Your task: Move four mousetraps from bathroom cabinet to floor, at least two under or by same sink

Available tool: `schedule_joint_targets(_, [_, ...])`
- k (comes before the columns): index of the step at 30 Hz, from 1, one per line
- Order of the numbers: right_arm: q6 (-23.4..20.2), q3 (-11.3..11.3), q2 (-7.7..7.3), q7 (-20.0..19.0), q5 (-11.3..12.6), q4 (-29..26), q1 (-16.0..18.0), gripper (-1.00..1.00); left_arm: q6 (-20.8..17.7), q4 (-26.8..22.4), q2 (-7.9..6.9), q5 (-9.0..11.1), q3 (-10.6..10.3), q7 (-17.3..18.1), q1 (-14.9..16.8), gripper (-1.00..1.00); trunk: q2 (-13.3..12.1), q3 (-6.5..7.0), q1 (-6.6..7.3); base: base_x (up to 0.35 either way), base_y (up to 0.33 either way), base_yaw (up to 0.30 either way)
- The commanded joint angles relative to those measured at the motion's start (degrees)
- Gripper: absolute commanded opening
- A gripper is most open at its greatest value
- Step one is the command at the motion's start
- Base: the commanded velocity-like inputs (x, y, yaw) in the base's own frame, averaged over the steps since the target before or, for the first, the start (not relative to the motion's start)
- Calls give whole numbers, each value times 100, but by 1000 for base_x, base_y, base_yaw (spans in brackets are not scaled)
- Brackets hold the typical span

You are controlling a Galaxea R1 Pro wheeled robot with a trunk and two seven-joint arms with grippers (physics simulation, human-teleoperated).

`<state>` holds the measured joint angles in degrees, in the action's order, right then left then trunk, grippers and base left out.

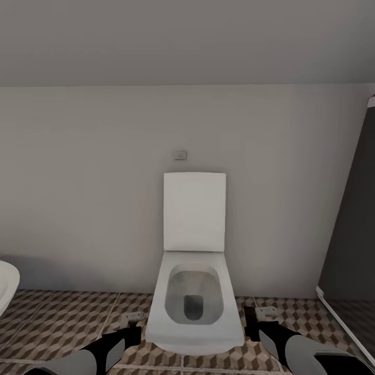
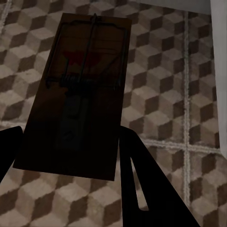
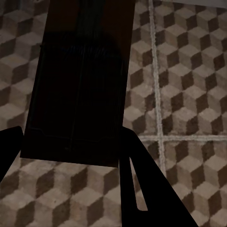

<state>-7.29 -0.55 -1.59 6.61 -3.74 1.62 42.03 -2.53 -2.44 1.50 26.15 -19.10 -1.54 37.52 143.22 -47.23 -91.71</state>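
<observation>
Both arms reach forward and low over the tiled floor (image 1: 62, 323), one on each side of the white toilet (image 1: 194, 297) against the wall. The left gripper (image 1: 134, 319) is closed on a mousetrap (image 2: 78, 94), which sticks out past its fingers (image 2: 142, 184) above the tiles, red mark and wire facing the camera. The right gripper (image 1: 259, 315) likewise clamps a second mousetrap (image 3: 80, 80), dark in shadow, held over the floor.

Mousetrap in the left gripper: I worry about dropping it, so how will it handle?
The mousetrap looks like a flat, stiff board, so probably light and unbending. Held at one end between the left gripper fingers, it could pivot. Its wire parts might snag.
</observation>
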Motion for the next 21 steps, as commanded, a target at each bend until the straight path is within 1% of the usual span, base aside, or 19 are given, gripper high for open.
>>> schedule_joint_targets(1, [-11, -7, 0, 12, -30, 8, 7, -100, -30, -10, -1, 30, -50, -28, 1, -100, 4, -28, -1, 0, 0, 0])
schedule_joint_targets(12, [-10, -7, -3, 7, -32, 8, 7, -100, -21, -10, -8, 30, -50, 29, 1, -100, 19, -272, -30, 0, 0, 0])
schedule_joint_targets(21, [-18, -2, -2, 7, -64, -3, 7, -100, -2, -42, -12, 12, -59, -5, 1, -100, 31, -471, -53, 0, 0, 0])
